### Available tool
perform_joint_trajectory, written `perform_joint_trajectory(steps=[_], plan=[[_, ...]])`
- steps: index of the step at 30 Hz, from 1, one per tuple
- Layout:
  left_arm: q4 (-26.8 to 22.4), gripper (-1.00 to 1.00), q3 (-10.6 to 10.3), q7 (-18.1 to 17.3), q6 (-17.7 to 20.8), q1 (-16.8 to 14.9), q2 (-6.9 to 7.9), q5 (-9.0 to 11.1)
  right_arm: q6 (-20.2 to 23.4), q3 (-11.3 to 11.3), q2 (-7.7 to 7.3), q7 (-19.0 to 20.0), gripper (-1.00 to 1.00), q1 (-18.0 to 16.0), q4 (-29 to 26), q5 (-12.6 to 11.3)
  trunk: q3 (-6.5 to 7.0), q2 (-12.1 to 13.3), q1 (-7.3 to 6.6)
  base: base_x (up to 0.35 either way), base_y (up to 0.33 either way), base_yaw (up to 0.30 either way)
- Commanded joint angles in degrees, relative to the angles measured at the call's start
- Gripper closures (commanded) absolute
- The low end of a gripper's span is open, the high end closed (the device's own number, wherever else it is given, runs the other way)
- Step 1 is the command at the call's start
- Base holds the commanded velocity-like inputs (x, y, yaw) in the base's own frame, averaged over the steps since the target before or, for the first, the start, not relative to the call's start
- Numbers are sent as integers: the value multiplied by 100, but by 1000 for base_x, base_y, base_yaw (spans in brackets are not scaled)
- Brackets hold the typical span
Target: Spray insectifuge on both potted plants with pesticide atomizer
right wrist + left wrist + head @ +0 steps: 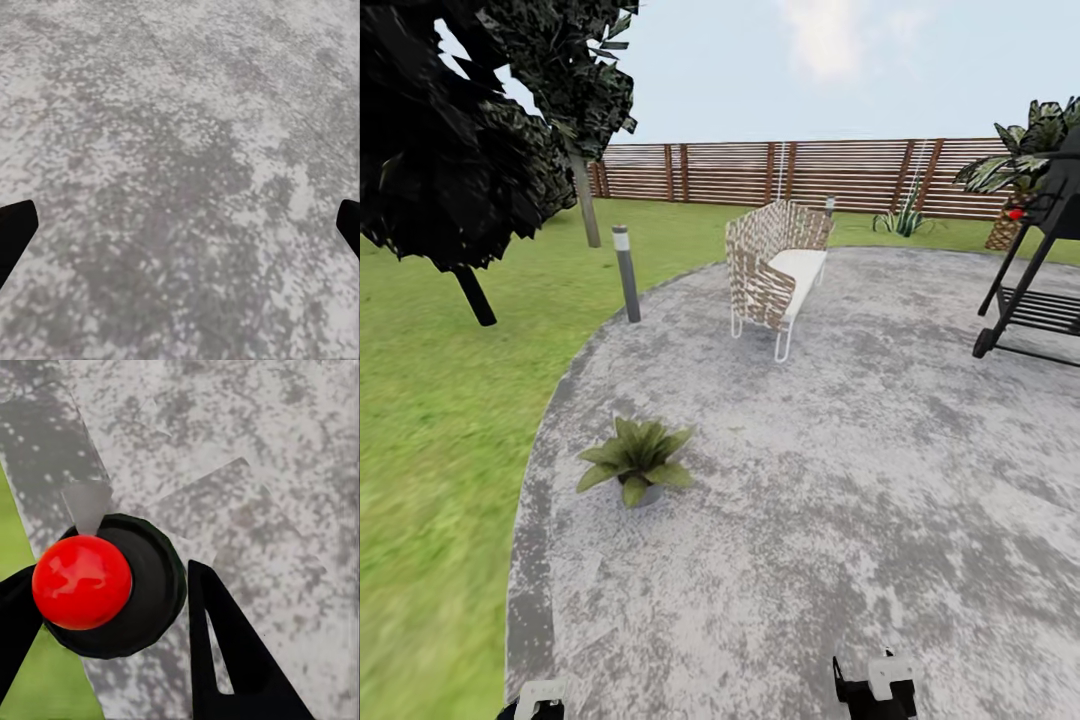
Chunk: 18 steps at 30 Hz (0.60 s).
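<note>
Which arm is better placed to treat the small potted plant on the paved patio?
Probably left. The potted plant lies on the side of the left gripper, and a dark round object with a red ball sits between its fingers, perhaps the sprayer. The right gripper is open and empty.

Black grill [1040, 270] cut off at the edge — lawn [420, 560] blurred.

Head camera high over the patio; two wrist cameras close above it.

The head view looks forward and down across the round grey patio [840, 480] toward the far fence [810, 175]. Both wrist views face down at the same mottled paving [180, 150] from near, the left one at the lawn's [52, 690] edge.
</note>
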Motion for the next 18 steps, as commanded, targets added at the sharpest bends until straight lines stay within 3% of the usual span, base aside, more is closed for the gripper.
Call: perform_joint_trajectory(steps=[1,7,18], plan=[[4,100,11,-4,-19,-3,1,15,-12,-14,4,-29,-100,-3,6,60,-4,-1,2,324,-114,0],[4,100,11,-4,-17,-4,-1,12,-12,-14,3,-29,-100,-3,6,60,-4,-1,2,320,-118,123],[4,100,11,-4,-19,-3,1,15,-12,-14,3,-29,-100,-3,6,60,-4,-1,2,283,-155,269]])
